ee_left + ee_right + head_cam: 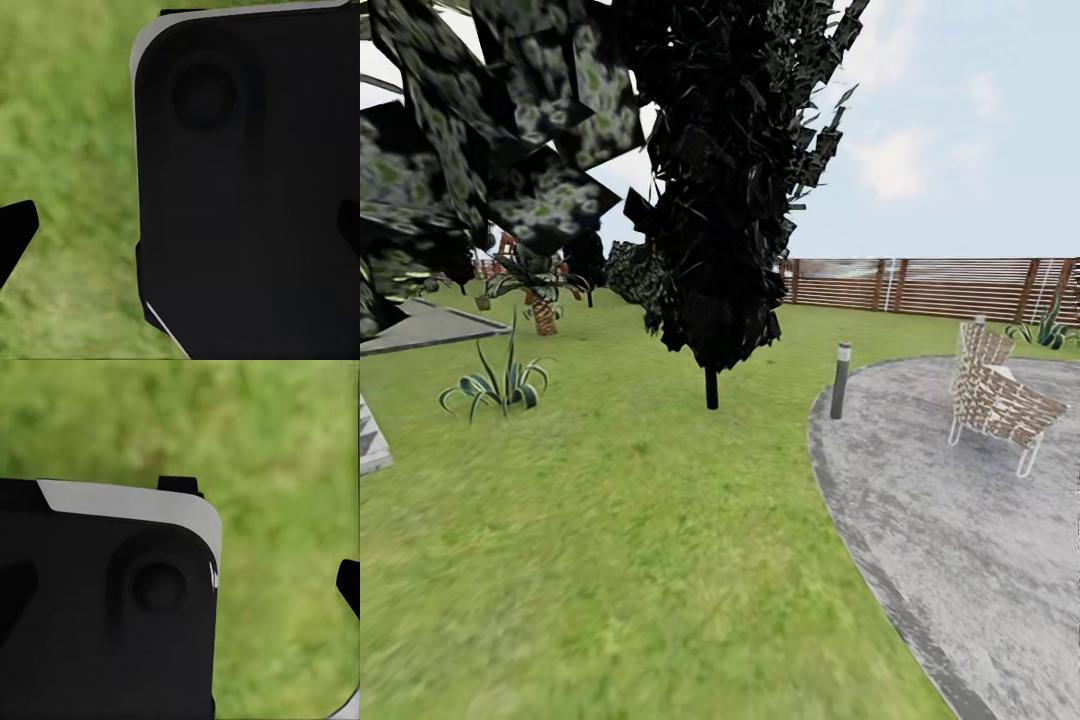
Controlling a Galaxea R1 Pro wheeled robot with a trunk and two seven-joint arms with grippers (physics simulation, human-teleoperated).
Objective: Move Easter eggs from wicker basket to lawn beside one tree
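A black cone-shaped tree [720,200] stands on the wide green grass lawn [640,520].

A brown slat wooden fence [940,285] runs behind, and a woven chair [1000,395] sits on grey round paving [960,520]. Both wrist views look down at grass past dark robot parts; I cannot tell how the fingers stand.

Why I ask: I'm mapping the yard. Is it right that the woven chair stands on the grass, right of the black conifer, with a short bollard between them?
Not quite: the head view shows the woven chair standing on the grey paved patio, not on the lawn. The rest holds: it is right of the black conifer, with the short bollard between them.
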